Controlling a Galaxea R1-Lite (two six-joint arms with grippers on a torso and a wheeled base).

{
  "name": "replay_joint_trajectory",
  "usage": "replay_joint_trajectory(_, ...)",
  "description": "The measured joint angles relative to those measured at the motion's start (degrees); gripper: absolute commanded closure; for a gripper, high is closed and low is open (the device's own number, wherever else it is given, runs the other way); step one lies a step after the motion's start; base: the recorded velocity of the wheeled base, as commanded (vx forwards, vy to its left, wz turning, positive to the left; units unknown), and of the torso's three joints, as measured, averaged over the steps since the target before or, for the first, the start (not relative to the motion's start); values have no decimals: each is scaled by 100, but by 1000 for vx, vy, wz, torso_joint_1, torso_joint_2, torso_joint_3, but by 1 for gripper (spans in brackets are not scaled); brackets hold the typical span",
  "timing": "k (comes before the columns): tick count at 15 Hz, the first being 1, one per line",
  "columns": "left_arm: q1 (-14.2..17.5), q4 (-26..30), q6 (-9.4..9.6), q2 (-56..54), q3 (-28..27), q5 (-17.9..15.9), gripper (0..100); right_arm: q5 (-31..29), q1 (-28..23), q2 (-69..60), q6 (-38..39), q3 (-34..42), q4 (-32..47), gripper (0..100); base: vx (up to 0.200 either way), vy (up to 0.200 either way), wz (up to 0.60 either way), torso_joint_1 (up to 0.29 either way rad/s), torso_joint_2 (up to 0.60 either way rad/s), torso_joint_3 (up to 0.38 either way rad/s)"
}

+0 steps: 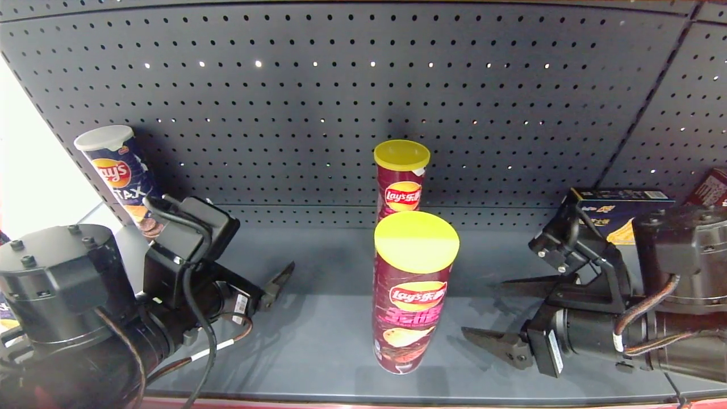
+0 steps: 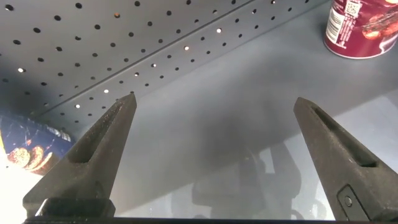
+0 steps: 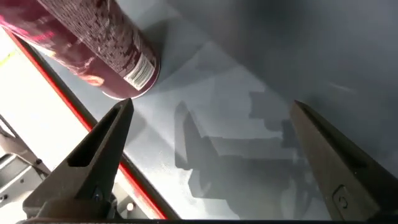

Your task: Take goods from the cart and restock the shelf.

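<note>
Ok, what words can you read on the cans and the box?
Front red can: brand logo, big characters; barcode digits too small.
Back red can: same logo.
Blue can: logo, large letters under it.
Box: print too small to read.

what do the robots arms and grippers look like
Both arms are black with round, bolted joint housings. The left arm carries looping black cables; the right arm a brown braided one. Small white labels sit near each wrist. The left gripper and right gripper have dark, tapered, wedge-shaped fingers.
</note>
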Motion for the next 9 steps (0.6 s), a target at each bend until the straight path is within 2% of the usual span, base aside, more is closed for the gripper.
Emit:
replay_joint_trajectory(3,100,2,-11,-306,190,4,0,1,-610,-712,-35,72,-115,0,0,0,0,0,0,0)
replay_joint_trajectory(5,188,20,-18,-705,571,6,0,4,-1342,-1582,-139,306,-148,0,0,0,0,0,0,0)
replay_joint_trajectory(7,293,52,-18,-1133,1001,11,0,1,-2048,-2567,-200,719,-156,0,0,0,0,0,0,0)
replay_joint_trajectory(9,369,63,-13,-1449,1207,11,0,6,-2701,-3683,-246,1481,-141,0,0,0,0,0,0,0)
